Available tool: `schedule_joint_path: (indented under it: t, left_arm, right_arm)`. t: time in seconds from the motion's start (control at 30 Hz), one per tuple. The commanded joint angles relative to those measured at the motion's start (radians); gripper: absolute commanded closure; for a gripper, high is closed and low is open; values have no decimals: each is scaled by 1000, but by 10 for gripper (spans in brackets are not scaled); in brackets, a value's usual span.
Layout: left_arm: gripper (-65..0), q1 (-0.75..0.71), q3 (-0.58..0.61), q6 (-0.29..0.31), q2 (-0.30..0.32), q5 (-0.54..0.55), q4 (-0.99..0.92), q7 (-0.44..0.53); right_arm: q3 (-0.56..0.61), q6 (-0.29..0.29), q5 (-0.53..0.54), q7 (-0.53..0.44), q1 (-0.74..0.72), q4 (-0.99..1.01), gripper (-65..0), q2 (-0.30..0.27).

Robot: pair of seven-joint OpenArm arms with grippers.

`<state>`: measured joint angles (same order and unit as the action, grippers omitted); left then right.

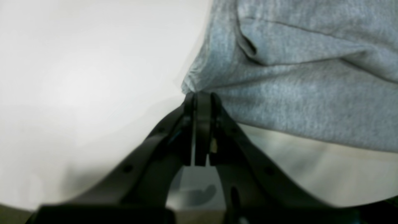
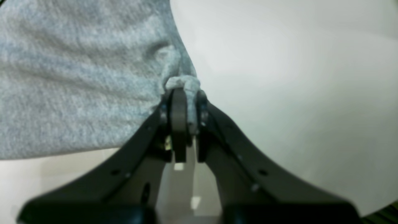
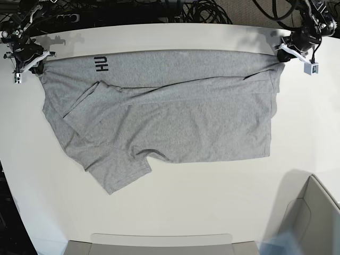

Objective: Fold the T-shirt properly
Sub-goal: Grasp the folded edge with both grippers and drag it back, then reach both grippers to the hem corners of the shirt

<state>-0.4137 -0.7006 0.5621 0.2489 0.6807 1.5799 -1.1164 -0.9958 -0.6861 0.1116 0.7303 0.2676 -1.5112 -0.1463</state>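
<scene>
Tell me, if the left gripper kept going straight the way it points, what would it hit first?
The T-shirt: the left gripper is already shut on its grey edge, so the cloth lies directly ahead. Beyond that, probably the white table, though depth is unclear.

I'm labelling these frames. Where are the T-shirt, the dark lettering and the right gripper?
T-shirt [image 3: 175, 117]: base view, middle of the grey cloth.
Dark lettering [image 3: 101, 64]: base view, on the print near the far edge.
Right gripper [image 2: 183, 93]: right wrist view, between fingers pinching cloth.
</scene>
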Motion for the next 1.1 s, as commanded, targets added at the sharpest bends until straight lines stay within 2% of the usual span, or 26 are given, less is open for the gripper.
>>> schedule_joint_path:
  t: [0.0, 0.27, 0.47, 0.6, 0.83, 0.93, 1.07]
  left_arm:
    - [0, -27, -6, -15, 11, -45, 14, -21]
    - [0, -126, -8, -15, 11, -45, 15, -12]
    - [0, -198, -6, -15, 10, -48, 15, 88]
    - [0, -198, 2, -15, 10, -48, 12, 91]
    - [0, -195, 0, -15, 10, -48, 12, 89]
    - [-10, -195, 2, -15, 10, -48, 12, 92]
    - [-34, -195, 2, -15, 10, -48, 12, 94]
  right_arm:
    - [-8, -12, -63, 50, 23, -2, 0, -14]
    - [-81, -12, -63, 48, 78, -2, 0, -13]
    - [-87, -12, -88, 48, 94, -1, 0, -3]
    - [-84, -12, -143, 47, 54, -2, 0, 23]
    - [-88, -12, -315, 47, -26, -4, 0, 52]
    - [-100, -12, -333, 47, -40, -38, -75, 53]
    - [-139, -12, -335, 48, -46, -141, -157, 99]
